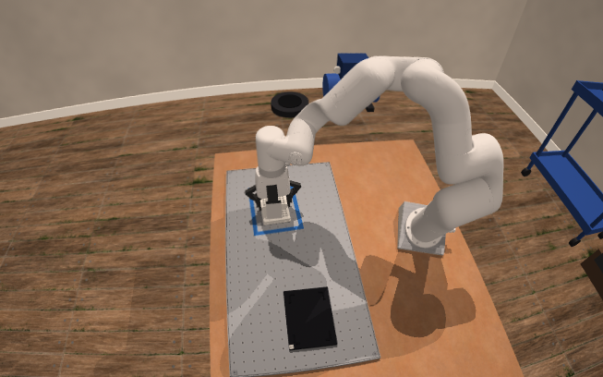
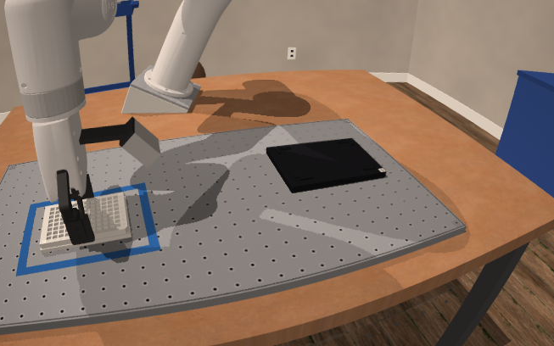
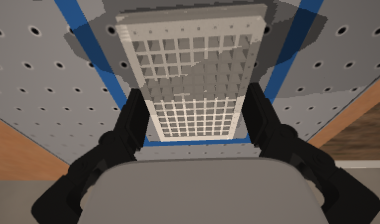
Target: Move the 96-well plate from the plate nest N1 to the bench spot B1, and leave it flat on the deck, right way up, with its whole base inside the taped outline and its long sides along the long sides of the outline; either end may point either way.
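Note:
The white 96-well plate (image 1: 283, 212) lies flat and right way up on the grey deck, inside the blue taped outline (image 1: 276, 229). It also shows in the exterior view (image 2: 85, 219) and the wrist view (image 3: 191, 85), with its long sides along the tape's long sides (image 3: 286, 65). My gripper (image 1: 272, 204) is low over the plate and straddles its long sides. It is closed on the plate, and in the wrist view (image 3: 193, 120) each black finger is against the plate. The black plate nest (image 1: 309, 319) at the deck's near end is empty.
The arm's base (image 1: 422, 234) stands on the orange table to the right of the deck. A blue cart (image 1: 584, 159) stands at the right, a black tyre (image 1: 289, 103) lies on the floor behind the table, and a blue bin (image 2: 545, 133) stands beside it.

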Motion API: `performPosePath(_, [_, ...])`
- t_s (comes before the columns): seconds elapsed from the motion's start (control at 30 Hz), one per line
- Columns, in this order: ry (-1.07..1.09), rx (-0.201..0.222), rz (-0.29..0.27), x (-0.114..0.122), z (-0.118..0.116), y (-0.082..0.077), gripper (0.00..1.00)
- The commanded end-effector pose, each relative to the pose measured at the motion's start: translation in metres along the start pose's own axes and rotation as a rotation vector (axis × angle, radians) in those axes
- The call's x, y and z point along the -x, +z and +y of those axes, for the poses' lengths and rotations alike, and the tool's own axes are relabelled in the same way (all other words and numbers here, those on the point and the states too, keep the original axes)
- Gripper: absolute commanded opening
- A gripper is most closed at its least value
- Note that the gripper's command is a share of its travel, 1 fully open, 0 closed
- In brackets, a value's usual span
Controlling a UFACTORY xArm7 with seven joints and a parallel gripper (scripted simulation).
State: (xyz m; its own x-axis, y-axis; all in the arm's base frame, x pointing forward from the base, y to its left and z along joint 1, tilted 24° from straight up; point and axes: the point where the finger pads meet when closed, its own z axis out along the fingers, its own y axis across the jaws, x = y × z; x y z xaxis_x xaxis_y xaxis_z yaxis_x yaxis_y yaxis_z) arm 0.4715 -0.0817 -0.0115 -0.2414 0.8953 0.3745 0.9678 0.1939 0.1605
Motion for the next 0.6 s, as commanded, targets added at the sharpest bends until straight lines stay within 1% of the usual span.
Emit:
performPosePath(0.0, [0.0, 0.003, -0.003, 0.001, 0.0011, -0.0014, 1.0])
performPosePath(0.53, [0.0, 0.003, -0.003, 0.001, 0.0011, -0.0014, 1.0])
performPosePath(0.57, [0.0, 0.003, -0.003, 0.001, 0.0011, -0.004, 1.0])
